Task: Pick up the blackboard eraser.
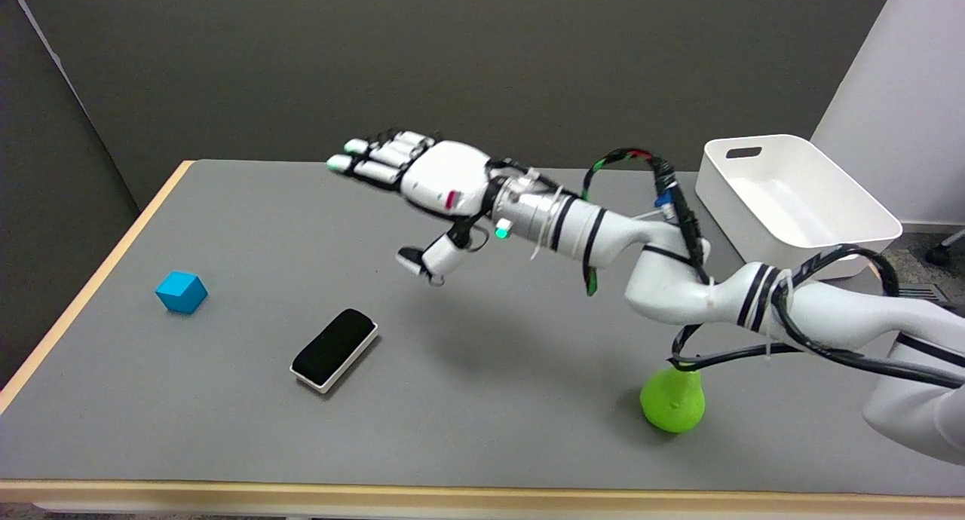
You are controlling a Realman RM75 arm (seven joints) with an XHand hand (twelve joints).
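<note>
Blackboard eraser first: from the head view it lies flat on the grey table, black felt face up over a white base, its long axis running from about seven o'clock to one o'clock. It sits in the table's near left part, untouched, with bare table all round it.

My right hand hangs in the air at roughly one o'clock from the eraser, well apart from it and clearly above the table surface. The palm faces down and the back of the hand shows white. My fingers stretch out straight toward the far left, lying side by side, and the thumb drops down and away from them, so the hand is spread and holds nothing. A small green light glows at my wrist, and black cables loop along my right arm, which comes in from the lower right.

At about nine o'clock from the eraser, near the table's left edge, stands a blue cube. At about three o'clock, near and below my forearm, a lime-green pear-shaped object stands upright on the table, its top partly hidden by the cables. At the far right corner a white plastic bin sits with its open side up, and I see nothing inside it.
</note>
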